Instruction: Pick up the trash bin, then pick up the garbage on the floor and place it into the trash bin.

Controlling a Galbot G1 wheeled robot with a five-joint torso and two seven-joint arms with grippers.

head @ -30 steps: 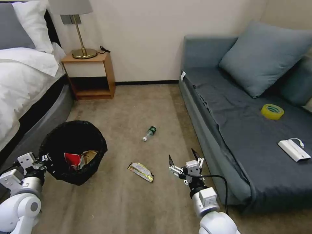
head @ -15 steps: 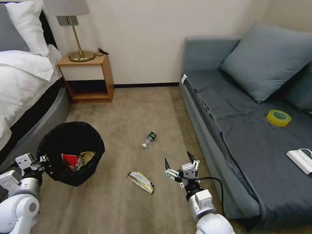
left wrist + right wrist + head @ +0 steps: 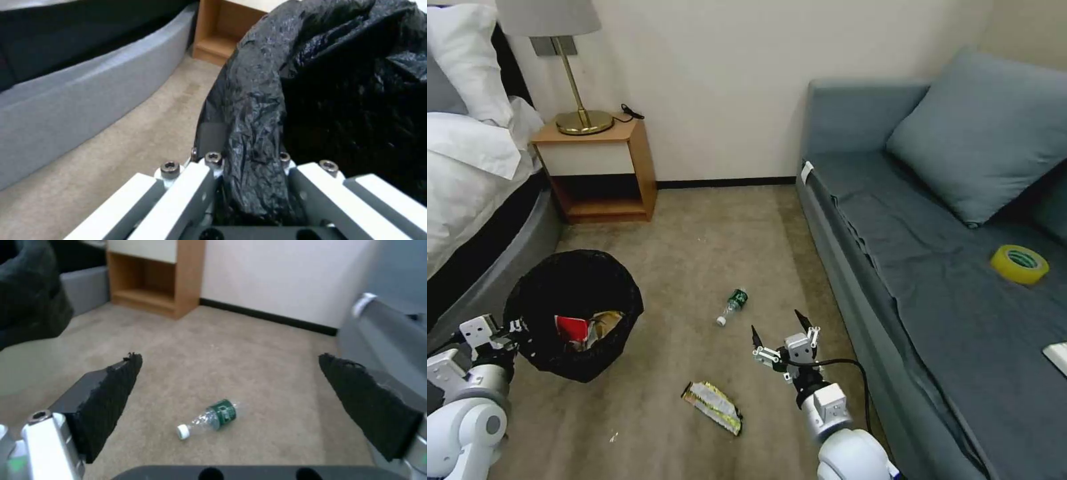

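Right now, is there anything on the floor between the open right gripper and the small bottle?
Nothing visible. The right gripper hangs open above bare carpet, with the bottle lying on its side just ahead. The gold-green wrapper lies off to the side, out of that path.

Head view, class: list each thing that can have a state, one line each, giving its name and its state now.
trash bin: held off the floor by its bagged rim, two litter items inside
left pincer: shut on the bin's rim
right pincer: open, above the carpet
bottle: lying on its side, capped
gold-green wrapper: flat on the carpet
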